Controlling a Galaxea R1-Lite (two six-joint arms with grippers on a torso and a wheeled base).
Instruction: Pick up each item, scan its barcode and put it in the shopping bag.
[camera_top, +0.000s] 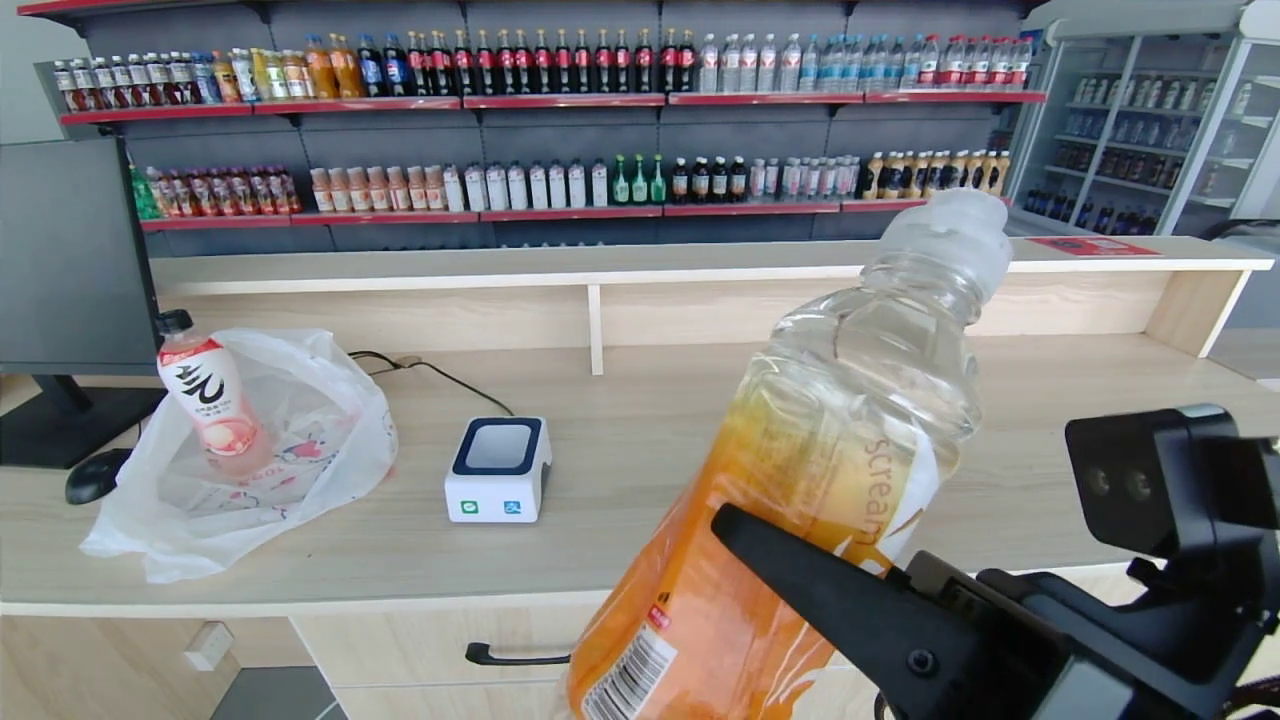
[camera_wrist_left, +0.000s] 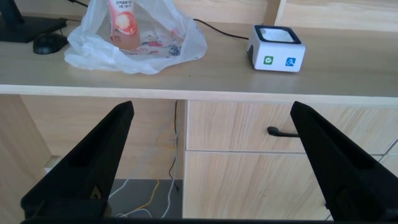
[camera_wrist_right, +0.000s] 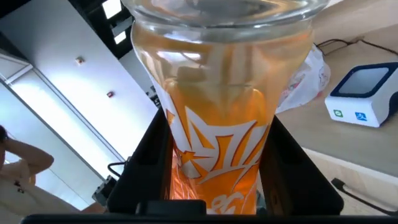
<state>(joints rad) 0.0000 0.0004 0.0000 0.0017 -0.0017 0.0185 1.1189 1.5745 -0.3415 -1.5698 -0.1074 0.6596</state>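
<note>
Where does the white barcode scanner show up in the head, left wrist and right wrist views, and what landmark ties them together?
Head view: the scanner stands mid-counter, to the robot's right of the shopping bag.
Left wrist view: the scanner sits on the counter, apart from the bag.
Right wrist view: the scanner sits on the counter beyond the gripped orange bottle.
Shared landmark: the shopping bag beside it.

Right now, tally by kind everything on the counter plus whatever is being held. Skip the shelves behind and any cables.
Bottles: 2 (orange bottle, held; pink bottle, in the bag)
Shopping bag: 1
Scanner: 1
Mouse: 1
Monitor: 1
Total: 6
</note>
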